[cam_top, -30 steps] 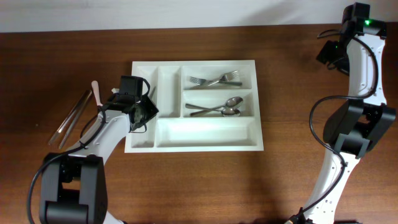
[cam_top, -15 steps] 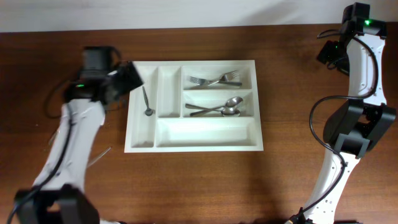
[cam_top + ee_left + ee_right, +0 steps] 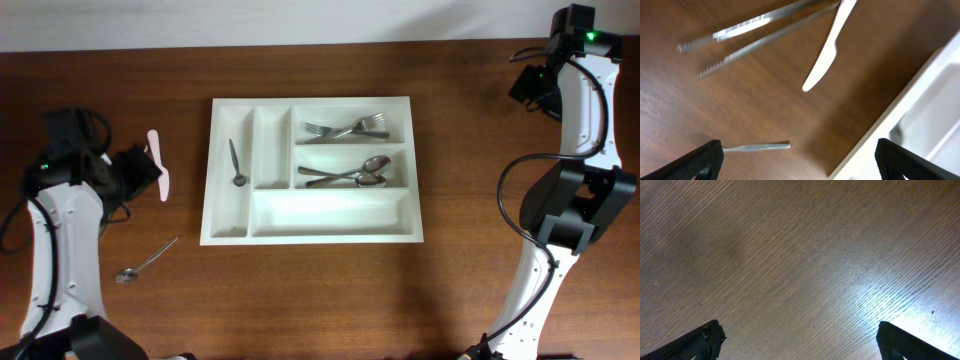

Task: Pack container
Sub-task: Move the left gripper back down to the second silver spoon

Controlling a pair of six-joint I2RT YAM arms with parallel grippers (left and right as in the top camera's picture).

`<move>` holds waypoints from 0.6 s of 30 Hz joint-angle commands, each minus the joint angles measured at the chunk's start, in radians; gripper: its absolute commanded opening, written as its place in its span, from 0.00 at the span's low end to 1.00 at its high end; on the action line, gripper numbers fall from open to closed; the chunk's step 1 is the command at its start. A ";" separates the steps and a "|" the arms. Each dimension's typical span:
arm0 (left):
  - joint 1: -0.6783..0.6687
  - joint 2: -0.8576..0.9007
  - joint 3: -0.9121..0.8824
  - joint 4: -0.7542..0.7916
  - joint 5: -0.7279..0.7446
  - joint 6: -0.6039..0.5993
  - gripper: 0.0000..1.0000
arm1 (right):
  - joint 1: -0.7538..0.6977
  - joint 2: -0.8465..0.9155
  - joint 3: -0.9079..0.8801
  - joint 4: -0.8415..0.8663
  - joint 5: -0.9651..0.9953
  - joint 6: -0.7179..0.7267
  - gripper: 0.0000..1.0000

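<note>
The container (image 3: 310, 101) is a white cutlery tray in the middle of the table. Its leftmost narrow compartment holds a small spoon (image 3: 236, 165). Forks (image 3: 347, 128) lie in the upper right compartment and spoons (image 3: 348, 176) in the one below. My left gripper (image 3: 138, 170) hovers open and empty left of the tray, beside a white plastic knife (image 3: 158, 166). The left wrist view shows that knife (image 3: 825, 55), two metal chopsticks (image 3: 755, 25), a spoon handle (image 3: 757, 146) and the tray's rim (image 3: 890, 120) around the open left gripper (image 3: 800, 162). My right gripper (image 3: 800, 342) is open over bare wood.
A metal spoon (image 3: 147, 260) lies on the table near the tray's lower left corner. The right arm (image 3: 575, 110) stands raised at the far right edge. The tray's long bottom compartment (image 3: 330, 212) has nothing in it.
The left gripper opened over the tray's leftmost compartment, leaving the small spoon there. It then swung back left to the loose cutlery. The right arm has not moved.
</note>
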 commanded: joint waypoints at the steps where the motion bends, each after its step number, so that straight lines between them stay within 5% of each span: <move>1: 0.001 -0.013 -0.108 0.021 -0.039 -0.026 0.99 | 0.002 -0.053 0.019 0.000 0.001 0.001 0.99; 9: 0.058 -0.237 -0.425 0.194 0.056 -0.078 0.99 | 0.002 -0.053 0.019 0.000 0.001 0.001 0.99; 18: 0.236 -0.535 -0.483 0.087 0.108 0.005 0.99 | 0.002 -0.053 0.019 0.000 0.001 0.001 0.99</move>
